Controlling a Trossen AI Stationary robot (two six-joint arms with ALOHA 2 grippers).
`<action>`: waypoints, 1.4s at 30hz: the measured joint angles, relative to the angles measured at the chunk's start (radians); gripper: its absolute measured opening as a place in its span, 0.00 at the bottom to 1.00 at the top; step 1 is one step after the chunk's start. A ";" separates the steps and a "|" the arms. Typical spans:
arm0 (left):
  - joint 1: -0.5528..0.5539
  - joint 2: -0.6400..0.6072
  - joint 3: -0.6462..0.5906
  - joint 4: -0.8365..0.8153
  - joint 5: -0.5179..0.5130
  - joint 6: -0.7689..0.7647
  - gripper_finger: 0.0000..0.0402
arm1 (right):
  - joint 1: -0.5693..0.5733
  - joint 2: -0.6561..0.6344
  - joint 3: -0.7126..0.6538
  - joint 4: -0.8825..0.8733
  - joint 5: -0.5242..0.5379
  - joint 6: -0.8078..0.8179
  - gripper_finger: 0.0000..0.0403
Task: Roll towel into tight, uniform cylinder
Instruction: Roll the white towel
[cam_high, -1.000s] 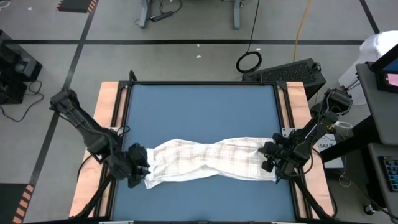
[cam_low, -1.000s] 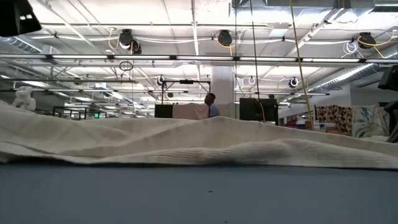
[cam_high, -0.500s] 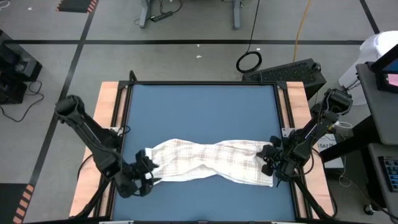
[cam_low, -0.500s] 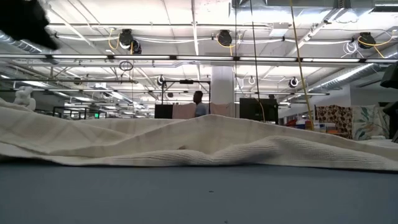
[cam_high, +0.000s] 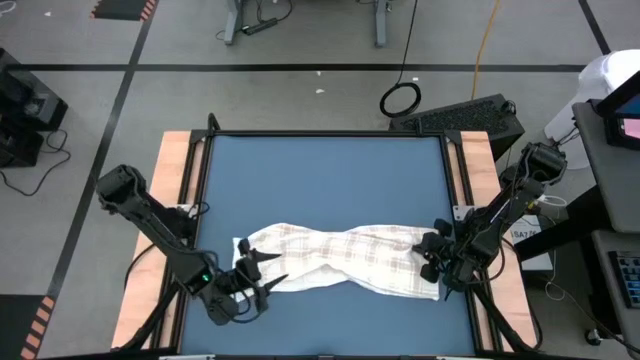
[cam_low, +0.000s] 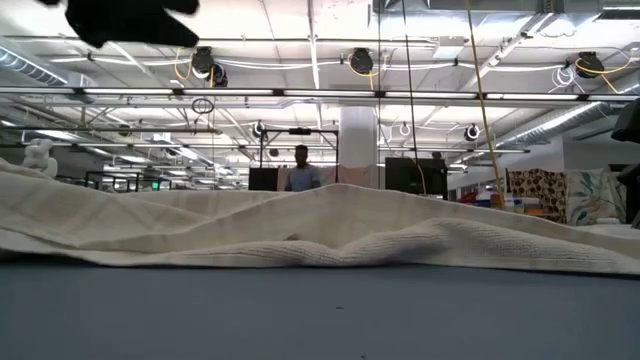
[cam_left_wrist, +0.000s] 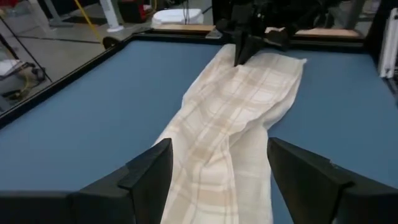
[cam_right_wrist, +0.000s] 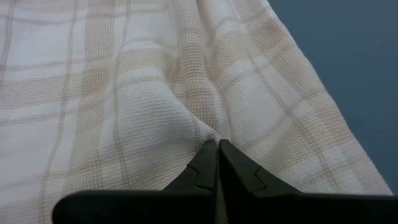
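Observation:
The white towel (cam_high: 340, 258) with faint checked lines lies bunched in a long strip across the near half of the blue mat (cam_high: 320, 180), running left to right. It also shows in the low view (cam_low: 320, 235). My left gripper (cam_high: 268, 270) is open and hovers over the towel's left end, pointing along the strip. In the left wrist view (cam_left_wrist: 217, 149) its fingers stand on either side of the towel (cam_left_wrist: 230, 118), above it. My right gripper (cam_high: 424, 247) is shut on the towel's right end. My right gripper pinches a small raised pucker of cloth (cam_right_wrist: 208, 127) between its two fingertips, near the towel's right end (cam_left_wrist: 249, 62). The fingers come from the table's right side, slanting down. The towel lies on the mat, with creases running out from the pinch.
Black rails and wooden strips (cam_high: 175, 190) border the mat on the left and right. The mat's far half is bare blue. A keyboard (cam_high: 465, 115) lies off to the right of the table's near half. A person (cam_low: 300, 170) stands far off in the room.
My left gripper has moved right, and has turned until it points along the towel toward the right. The towel's left near corner has drawn in toward the strip. The right end has shifted slightly toward the near edge.

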 joint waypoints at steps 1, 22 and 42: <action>0.002 0.024 0.000 0.015 -0.002 0.002 0.65 | 0.000 0.000 0.000 0.005 -0.001 0.000 0.01; 0.070 0.127 -0.001 -0.096 0.064 -0.150 0.65 | 0.000 -0.001 0.002 0.019 -0.026 -0.050 0.01; 0.278 0.127 0.000 -0.287 0.228 0.057 0.65 | 0.000 0.000 0.000 0.024 -0.015 0.034 0.02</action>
